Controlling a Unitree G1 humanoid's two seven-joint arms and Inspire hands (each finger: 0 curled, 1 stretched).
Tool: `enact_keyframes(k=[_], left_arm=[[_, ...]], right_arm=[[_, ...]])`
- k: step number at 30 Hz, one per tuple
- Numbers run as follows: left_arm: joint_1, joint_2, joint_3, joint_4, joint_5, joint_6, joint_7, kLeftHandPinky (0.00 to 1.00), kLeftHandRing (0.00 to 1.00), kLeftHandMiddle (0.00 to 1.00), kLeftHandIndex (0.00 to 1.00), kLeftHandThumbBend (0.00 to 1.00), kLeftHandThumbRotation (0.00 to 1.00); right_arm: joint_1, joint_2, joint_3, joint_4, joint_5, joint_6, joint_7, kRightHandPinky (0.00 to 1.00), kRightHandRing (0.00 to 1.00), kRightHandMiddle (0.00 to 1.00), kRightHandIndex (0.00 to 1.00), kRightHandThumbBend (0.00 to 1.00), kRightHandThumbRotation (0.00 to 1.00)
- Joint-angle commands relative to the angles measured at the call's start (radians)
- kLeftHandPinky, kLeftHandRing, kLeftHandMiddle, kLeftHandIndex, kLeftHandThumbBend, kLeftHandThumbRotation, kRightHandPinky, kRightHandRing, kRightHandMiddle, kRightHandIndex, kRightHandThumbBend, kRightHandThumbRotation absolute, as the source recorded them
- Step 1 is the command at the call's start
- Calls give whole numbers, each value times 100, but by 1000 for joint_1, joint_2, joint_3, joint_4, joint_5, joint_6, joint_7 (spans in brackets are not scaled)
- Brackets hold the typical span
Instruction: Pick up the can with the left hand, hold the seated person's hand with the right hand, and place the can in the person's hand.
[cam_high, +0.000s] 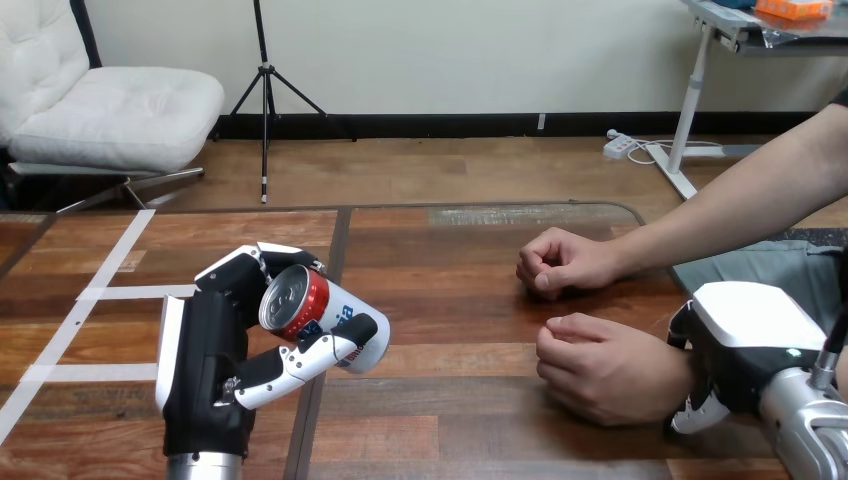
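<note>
Fingers (300, 360) curled round tilted can (302, 298), over wooden table (470, 390)

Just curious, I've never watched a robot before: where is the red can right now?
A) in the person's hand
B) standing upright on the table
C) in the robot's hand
C: the left hand has its fingers and thumb curled round the can, holding it tilted.

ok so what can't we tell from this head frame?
- Right hand at the person's near wrist: grip or mere contact can't be told, head view, its own white shell covers the contact.
- Can: base and underside, head view, covered by the left hand.
- Person's far hand: curled, palm down, so the inside is hidden.
</note>
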Motion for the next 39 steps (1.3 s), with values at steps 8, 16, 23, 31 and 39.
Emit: enact_keyframes(k=[8,16,23,31,39], left_arm=[[-76,-12,-18,-18,6,-14,-5,38,40,42,45,74,0],[-86,-12,-21,-2,9,-26,-10,38,40,43,45,74,1],[-92,-17,-28,4,-5,-17,-19,38,40,43,45,75,0],[-98,-19,-33,9,-8,-14,-19,38,40,42,45,76,0],[-103,-18,-36,15,0,-13,-14,39,40,42,44,76,0]], right_arm=[[-25,-26,-80,-119,22,-15,-14,19,27,37,49,88,0],[-21,-24,-87,-162,17,-5,5,18,27,37,51,88,0],[-14,-15,-100,-208,20,0,18,17,24,35,52,88,0],[-11,-15,-108,-239,15,-12,7,15,22,32,52,88,0],[-11,-19,-111,-274,3,-12,12,14,21,31,52,88,0]])
